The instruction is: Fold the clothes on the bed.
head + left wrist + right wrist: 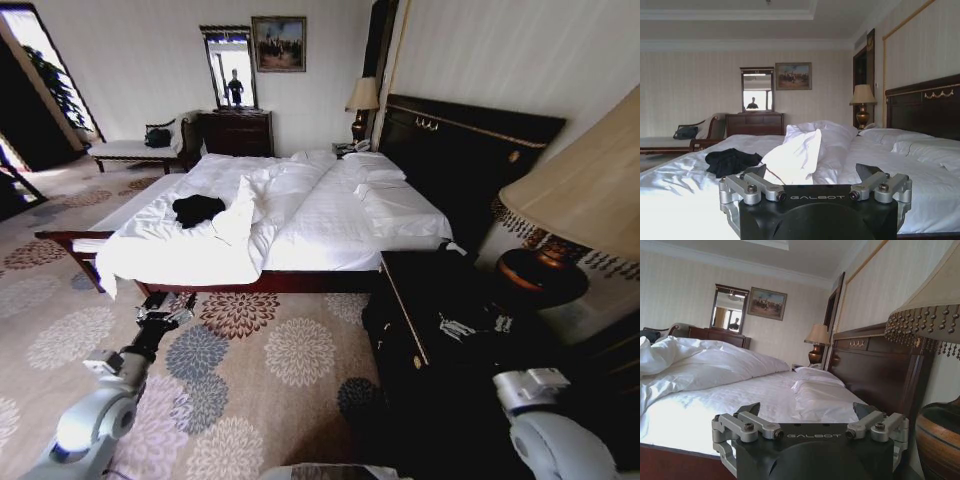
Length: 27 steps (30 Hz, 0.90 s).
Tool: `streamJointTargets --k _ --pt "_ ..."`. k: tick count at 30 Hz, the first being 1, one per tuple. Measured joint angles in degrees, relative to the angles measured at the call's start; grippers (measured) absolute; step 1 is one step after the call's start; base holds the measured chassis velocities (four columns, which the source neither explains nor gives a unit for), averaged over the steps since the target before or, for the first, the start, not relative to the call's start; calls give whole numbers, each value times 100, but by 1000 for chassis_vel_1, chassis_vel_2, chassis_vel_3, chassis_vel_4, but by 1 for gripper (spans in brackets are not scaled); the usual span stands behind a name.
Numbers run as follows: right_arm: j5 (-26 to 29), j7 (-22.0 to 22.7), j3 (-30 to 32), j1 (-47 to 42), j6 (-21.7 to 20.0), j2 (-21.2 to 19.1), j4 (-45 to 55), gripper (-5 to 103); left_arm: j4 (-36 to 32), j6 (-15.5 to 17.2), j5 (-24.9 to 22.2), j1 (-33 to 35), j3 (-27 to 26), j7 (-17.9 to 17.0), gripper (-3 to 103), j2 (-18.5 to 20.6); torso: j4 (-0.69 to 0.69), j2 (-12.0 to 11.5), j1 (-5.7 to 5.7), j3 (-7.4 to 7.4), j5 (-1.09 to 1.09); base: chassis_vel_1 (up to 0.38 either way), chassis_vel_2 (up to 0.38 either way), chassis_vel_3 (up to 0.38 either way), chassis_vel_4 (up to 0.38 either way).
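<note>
The clothes (197, 209) are one black garment lying crumpled on the bed (330, 220), on the white duvet near the foot end. In the left wrist view the clothes (730, 161) lie just left of a bunched fold of duvet. My left gripper (165, 310) hangs open over the carpet short of the bed's side rail, well apart from the garment; its fingers (754, 172) stand wide with nothing between them. My right gripper (475, 325) is open above the dark nightstand, and in its wrist view my right gripper (807, 410) faces the bed (715, 405) and pillows.
A dark nightstand (430, 330) with a large lamp (580, 200) stands at my right. A dresser (238, 132) with a mirror and a bench (130, 150) holding a small dark bag (157, 137) line the far wall. Floral carpet (290, 350) lies between me and the bed.
</note>
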Motion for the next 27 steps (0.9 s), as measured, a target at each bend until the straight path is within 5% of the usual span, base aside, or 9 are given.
streamJointTargets --k 27 --pt "318 -1 -66 -13 124 28 -5 100 -81 41 127 12 56 0 100 4 2 0 0 1 -1 -18 24 22 -24"
